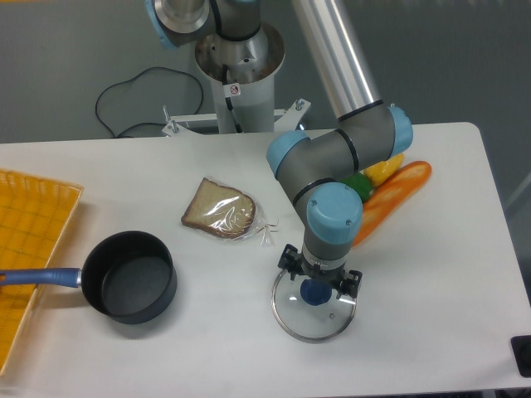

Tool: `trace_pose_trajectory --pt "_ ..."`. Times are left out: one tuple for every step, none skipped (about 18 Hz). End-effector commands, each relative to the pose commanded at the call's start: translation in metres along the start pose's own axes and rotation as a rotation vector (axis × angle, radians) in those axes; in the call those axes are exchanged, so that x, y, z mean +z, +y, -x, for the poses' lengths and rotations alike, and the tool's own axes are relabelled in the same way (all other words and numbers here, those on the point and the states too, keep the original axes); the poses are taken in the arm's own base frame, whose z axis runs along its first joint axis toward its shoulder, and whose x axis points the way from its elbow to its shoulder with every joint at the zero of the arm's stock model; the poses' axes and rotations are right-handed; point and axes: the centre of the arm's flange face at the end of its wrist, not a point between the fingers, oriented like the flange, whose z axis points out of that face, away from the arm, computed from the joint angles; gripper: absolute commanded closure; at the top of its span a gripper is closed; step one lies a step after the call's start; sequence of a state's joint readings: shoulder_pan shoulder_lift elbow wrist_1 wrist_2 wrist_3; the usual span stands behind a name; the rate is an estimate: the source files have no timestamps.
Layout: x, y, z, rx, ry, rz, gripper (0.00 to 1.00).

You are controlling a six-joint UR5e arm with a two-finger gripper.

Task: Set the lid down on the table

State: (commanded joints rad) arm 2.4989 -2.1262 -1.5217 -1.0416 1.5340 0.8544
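My hand (319, 286) points straight down over the glass lid (314, 313), fingers either side of its blue knob (314, 292). Fingers are wide open, not closed on the knob. Lid sits directly under my hand on the white worktop (431, 315), near its front edge; looks flat or nearly flat, can't tell if the rim fully touches. Metal rim visible all round the front half, back part hidden by my hand.

Well off to one side of my hand, toward the worktop's far end: black saucepan (131, 286), uncovered, blue handle (37, 277) reaching over the yellow grid tray (29, 224). Between saucepan and my hand, further back: bread slice in clear wrap (219, 211), lying flat. Behind my arm on the other side: orange carrot-shaped toy (394, 195), with yellow (382, 171) and green (358, 184) pieces partly hidden.
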Motion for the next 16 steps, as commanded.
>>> trace_pose_trajectory --pt "-0.001 0.000 -0.002 0.002 0.009 -0.010 0.00" --pt "-0.002 -0.001 -0.003 0.000 0.024 -0.032 0.00" --pt "-0.002 -0.002 -0.003 -0.007 0.026 -0.034 0.00" --pt "-0.002 -0.001 -0.004 -0.004 0.013 -0.019 0.00" --pt "-0.006 0.000 -0.003 0.002 -0.012 0.000 0.00" --pt "-0.015 0.002 -0.001 0.002 -0.033 0.003 0.00" --pt "-0.017 0.003 -0.002 0.004 -0.038 0.006 0.00" --pt "-0.021 0.003 -0.003 0.007 -0.045 0.007 0.00" --pt "-0.029 0.004 -0.003 0.014 -0.055 0.009 0.00" --pt "-0.033 0.005 -0.006 0.029 -0.063 0.024 0.00" --pt "-0.041 0.008 -0.009 0.041 -0.064 0.038 0.00" --pt "-0.052 0.012 -0.011 0.061 -0.055 0.046 0.00" --pt "-0.058 0.015 -0.013 0.092 -0.043 0.056 0.00" --pt "-0.064 0.018 -0.014 0.122 -0.032 0.064 0.00" --pt "-0.072 0.022 -0.013 0.148 -0.028 0.071 0.00" --pt "-0.079 0.026 -0.013 0.168 -0.016 0.079 0.00"
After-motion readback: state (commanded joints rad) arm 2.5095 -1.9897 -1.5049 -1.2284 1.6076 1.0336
